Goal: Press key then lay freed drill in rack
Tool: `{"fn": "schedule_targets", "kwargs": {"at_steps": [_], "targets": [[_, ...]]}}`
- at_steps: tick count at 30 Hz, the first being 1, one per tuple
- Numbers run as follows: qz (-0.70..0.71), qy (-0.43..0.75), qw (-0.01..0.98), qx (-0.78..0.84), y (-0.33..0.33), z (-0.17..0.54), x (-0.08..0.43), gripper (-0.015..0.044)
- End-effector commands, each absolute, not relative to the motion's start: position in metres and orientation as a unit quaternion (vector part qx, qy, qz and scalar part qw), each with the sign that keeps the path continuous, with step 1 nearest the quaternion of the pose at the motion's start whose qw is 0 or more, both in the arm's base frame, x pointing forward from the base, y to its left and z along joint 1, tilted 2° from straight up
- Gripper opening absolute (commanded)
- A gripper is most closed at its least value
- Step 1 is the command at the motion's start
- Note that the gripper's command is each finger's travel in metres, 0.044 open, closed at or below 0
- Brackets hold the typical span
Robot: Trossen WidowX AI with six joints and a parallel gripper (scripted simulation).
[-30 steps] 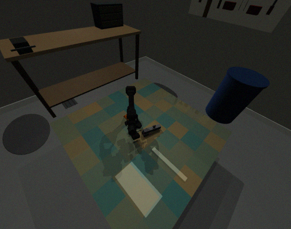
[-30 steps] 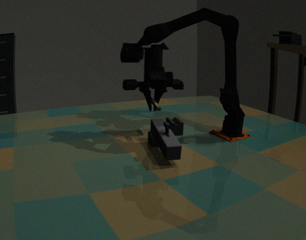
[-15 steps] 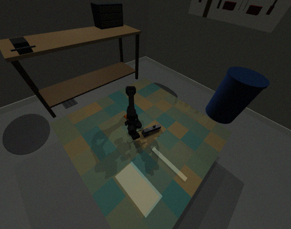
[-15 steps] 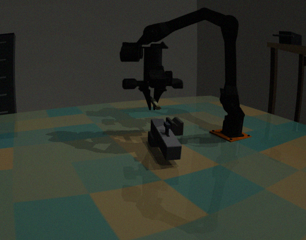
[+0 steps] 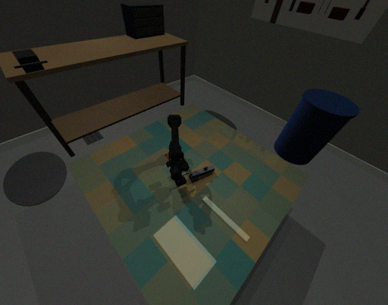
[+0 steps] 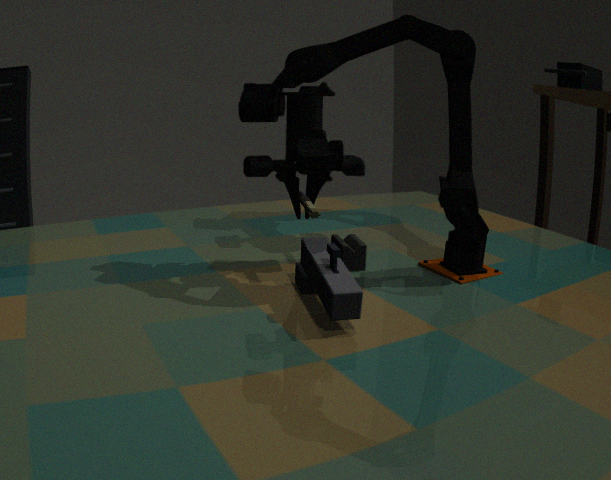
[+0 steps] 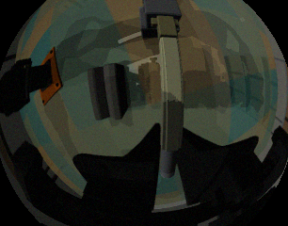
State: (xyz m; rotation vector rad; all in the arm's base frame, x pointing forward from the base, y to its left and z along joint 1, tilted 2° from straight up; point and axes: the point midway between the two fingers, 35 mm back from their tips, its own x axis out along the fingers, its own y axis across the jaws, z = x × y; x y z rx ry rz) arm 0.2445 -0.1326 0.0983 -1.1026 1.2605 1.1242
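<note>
Though unlabelled, drill [image 6: 309, 204] in claw [image 6: 305, 209].

You see wooden shelf unit [image 5: 89, 55] at back, dark drawer box [image 5: 143, 20] on top (near right end), blue bin [image 5: 315, 126] well apart at right.

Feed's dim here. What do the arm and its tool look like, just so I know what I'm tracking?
The arm is matte black with blocky, rounded links on a flat orange base plate. The tool has two dark tapered fingers under a wide crossbar. No cables or markings visible.
</note>
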Motion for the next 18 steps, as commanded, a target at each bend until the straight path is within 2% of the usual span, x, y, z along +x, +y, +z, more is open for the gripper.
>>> {"fn": "schedule_targets", "kwargs": {"at_steps": [1,18], "targets": [[0.471,0.528,0.533,-0.464,-0.133,0.098,0.239,0.0000],[0.471,0.529,0.532,-0.464,-0.140,0.091,0.209,0.0000]]}}
